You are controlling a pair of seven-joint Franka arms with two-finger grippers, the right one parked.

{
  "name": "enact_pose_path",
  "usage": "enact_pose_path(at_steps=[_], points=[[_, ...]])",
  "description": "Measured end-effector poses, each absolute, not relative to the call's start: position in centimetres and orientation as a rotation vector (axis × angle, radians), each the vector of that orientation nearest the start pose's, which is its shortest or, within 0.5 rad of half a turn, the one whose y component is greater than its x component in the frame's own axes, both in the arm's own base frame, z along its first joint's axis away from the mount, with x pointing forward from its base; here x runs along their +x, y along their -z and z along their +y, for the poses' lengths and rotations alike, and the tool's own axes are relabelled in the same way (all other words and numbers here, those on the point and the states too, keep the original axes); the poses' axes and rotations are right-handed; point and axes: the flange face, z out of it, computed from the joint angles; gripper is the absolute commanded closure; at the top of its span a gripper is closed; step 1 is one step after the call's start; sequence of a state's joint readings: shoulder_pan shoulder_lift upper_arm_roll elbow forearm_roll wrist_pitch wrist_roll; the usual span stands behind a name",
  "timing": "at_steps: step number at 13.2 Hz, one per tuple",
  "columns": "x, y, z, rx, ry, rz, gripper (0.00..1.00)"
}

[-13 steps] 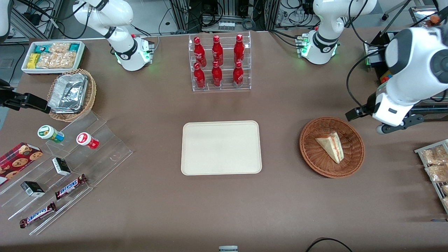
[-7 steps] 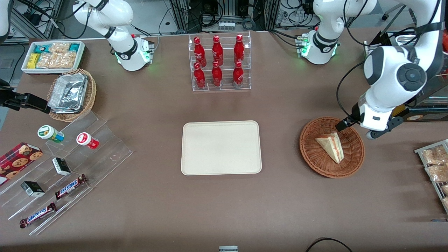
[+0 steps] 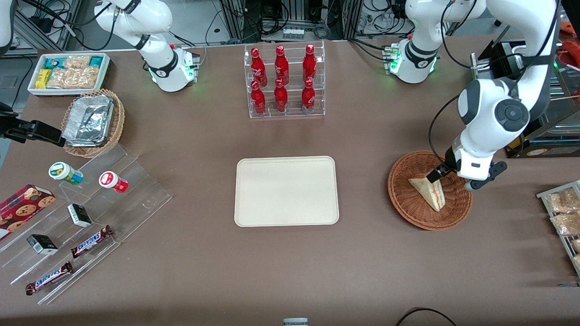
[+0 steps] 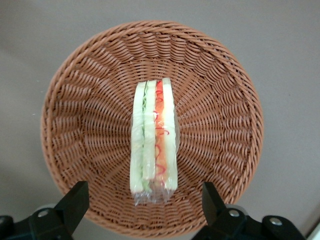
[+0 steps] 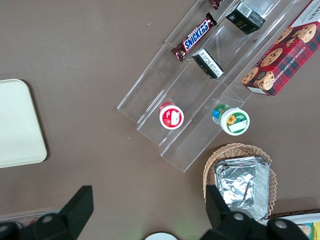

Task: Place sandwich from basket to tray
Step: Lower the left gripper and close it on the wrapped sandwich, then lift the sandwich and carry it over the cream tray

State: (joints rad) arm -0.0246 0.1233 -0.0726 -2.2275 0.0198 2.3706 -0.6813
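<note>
tool [image 4: 142, 200] open above basket [image 3: 403, 201], fingers [image 4: 74, 200] clear either side of sandwich [image 4: 152, 137]

The wrapped sandwich [image 3: 428, 192] lies in the round brown basket [image 3: 408, 206], the gripper [image 3: 446, 174] hangs open above it, and the cream tray [image 3: 286, 190] sits nearby.

Overhead front view (wrists downward)

Six red bottles [image 3: 283, 81] stand in a clear rack [image 3: 285, 112] on the brown desk [image 3: 290, 262]. Toward the parked arm's end, a clear stepped stand [image 3: 113, 199] holds Snickers bars [image 3: 92, 241] and two small tubs [image 3: 66, 173], near a foil-filled basket [image 3: 93, 122].
</note>
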Motion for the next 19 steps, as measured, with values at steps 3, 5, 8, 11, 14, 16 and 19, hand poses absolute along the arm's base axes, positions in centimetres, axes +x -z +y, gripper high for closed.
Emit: enact_pose_path(at_steps=[3, 5, 8, 11, 14, 16, 19], points=[[54.3, -29.5, -5.3, -3.01, 0.033, -0.928, 0.0], [54.4, -28.0, -5.3, -3.011, 0.038, -0.938, 0.0], [54.4, -25.7, -5.3, -3.005, 0.043, -0.979, 0.43], [53.9, -24.2, -5.3, -2.992, 0.014, -1.001, 1.0], [53.7, -24.3, -5.3, -2.991, 0.014, -1.001, 1.0], [53.6, -25.1, -5.3, -2.983, -0.01, -0.997, 1.0], [54.1, -28.6, -5.5, -2.949, -0.057, -0.917, 1.0]])
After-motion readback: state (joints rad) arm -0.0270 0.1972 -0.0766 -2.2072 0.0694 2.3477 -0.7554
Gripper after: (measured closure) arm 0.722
